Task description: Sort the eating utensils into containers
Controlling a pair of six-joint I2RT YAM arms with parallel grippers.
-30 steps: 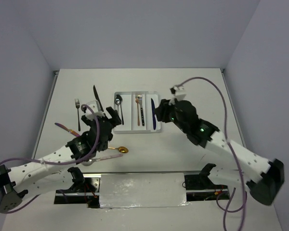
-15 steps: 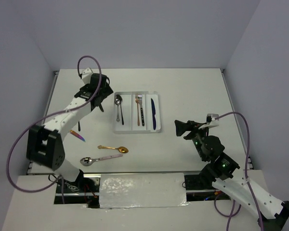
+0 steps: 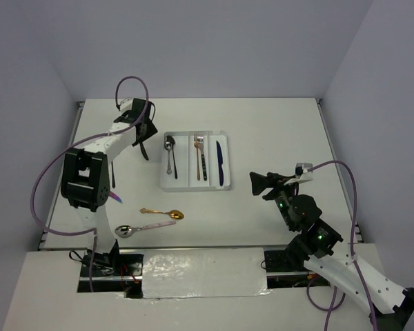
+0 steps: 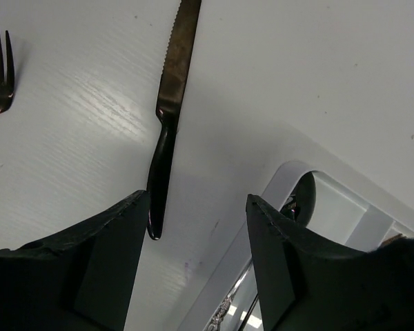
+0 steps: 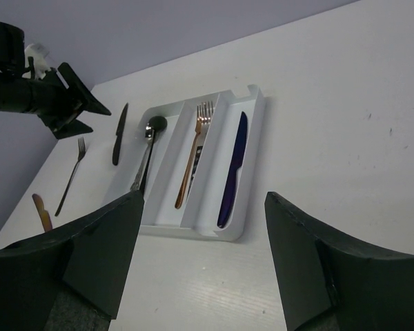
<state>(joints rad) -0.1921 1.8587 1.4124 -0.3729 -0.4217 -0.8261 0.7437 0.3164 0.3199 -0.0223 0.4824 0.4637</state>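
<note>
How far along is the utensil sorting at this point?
Done: a spoon, copper fork and blue knife lie in the tray. In hand: nothing; left gripper open over the black knife, right gripper open. Left: that knife, black fork, gold spoon, silver spoon, purple piece.

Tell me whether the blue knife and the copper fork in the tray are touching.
Apart. The right wrist view shows the blue knife and the copper fork lying in neighbouring compartments of the tray, with a raised divider between them.
</note>
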